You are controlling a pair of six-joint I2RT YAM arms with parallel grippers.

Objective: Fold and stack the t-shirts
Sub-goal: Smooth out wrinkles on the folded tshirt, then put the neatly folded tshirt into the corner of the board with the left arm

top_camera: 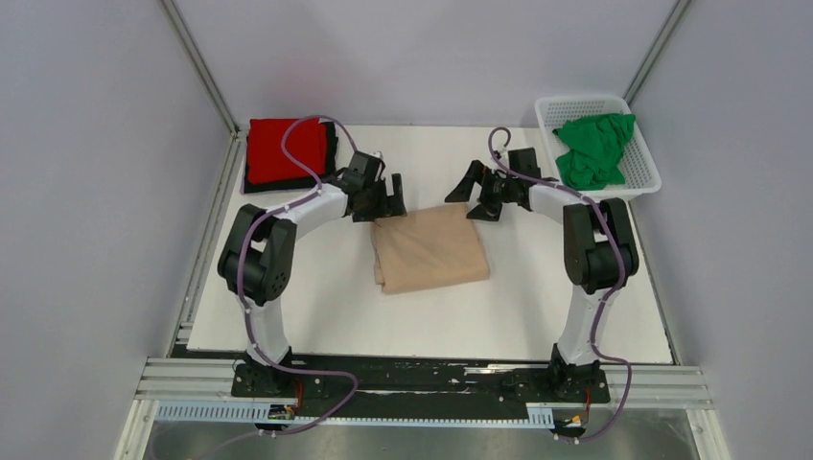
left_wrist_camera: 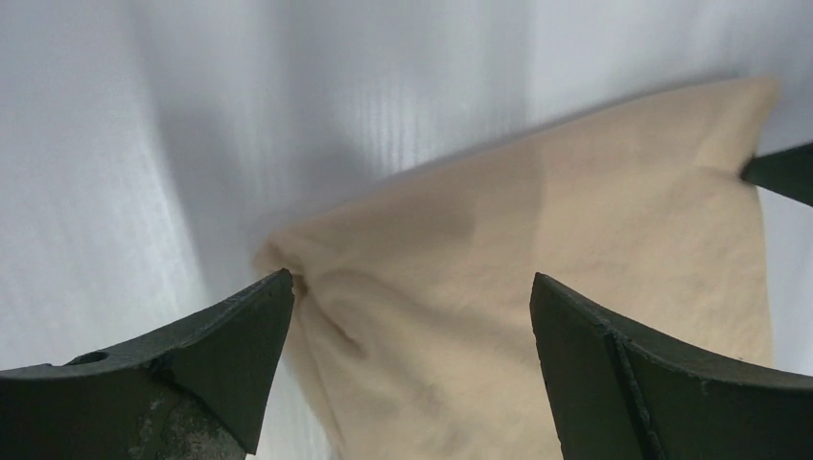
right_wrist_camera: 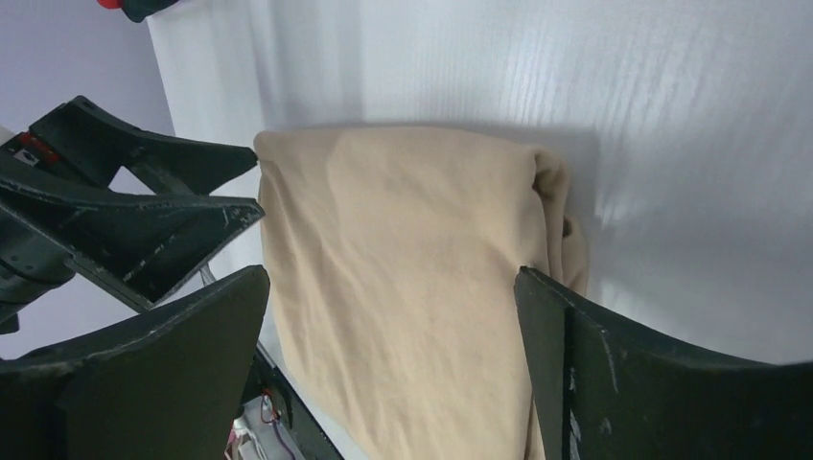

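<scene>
Left gripper (top_camera: 382,198), seen from above, hangs low over the far left corner of the beige t-shirt (top_camera: 429,251), its jaws parted with nothing in them. Across from it the right gripper (top_camera: 479,192) sits at the far right corner of the same shirt, jaws likewise spread and empty. The beige t-shirt lies folded into a rough rectangle near the middle of the white table (top_camera: 336,311), between the two arms. At the table's far left corner a red t-shirt (top_camera: 286,150) lies folded flat. At the far right a white basket (top_camera: 575,102) holds a crumpled green t-shirt (top_camera: 594,150).

From the left wrist, both dark fingers (left_wrist_camera: 192,364) stand wide apart at the bottom of the frame, and the beige cloth fills the gap below them. One bunched corner lies just beside the left-hand finger. I can't make out whether the tips touch the fabric. A dark tip of the other gripper pokes in at the right edge, by the shirt's further corner.

From the right wrist, its two fingers (right_wrist_camera: 662,383) are spread just as wide. The folded shirt lies flat beneath and between them, its doubled edge rounded on the right side. The left gripper shows at the left, jaws apart, beside the shirt's corner.
</scene>
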